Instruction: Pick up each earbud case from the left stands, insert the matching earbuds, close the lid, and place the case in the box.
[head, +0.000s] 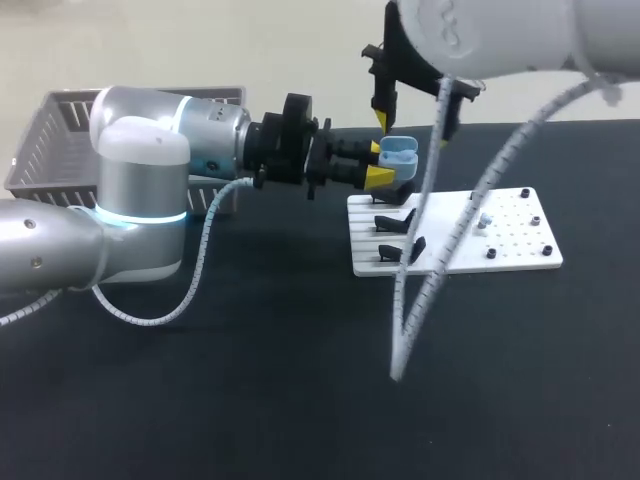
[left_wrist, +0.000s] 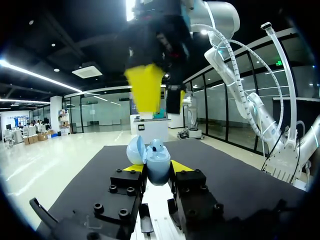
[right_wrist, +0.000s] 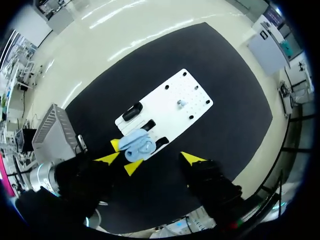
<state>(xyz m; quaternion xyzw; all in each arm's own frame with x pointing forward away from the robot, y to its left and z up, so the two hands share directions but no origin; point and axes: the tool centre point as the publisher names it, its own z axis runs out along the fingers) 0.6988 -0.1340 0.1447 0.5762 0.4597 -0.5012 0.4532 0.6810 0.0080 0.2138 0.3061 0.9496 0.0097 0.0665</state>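
Observation:
A light blue earbud case (head: 398, 152) with its lid open is held in the air over the left end of the white board (head: 520, 250). My left gripper (head: 377, 164) is shut on it from both sides. In the left wrist view the case (left_wrist: 159, 162) sits between the yellow tips, its lid (left_wrist: 136, 150) tipped back. My right gripper (head: 415, 120) hangs just above the case, open and holding nothing. In the right wrist view the case (right_wrist: 137, 144) lies under and between its spread fingers (right_wrist: 192, 159). A small light blue earbud (head: 483, 220) rests on the board.
Black stands (head: 397, 222) sit on the board's left part, with small black pegs (head: 546, 251) on its right part. A grey basket (head: 60, 130) stands at the table's back left, behind my left arm. The table top is black.

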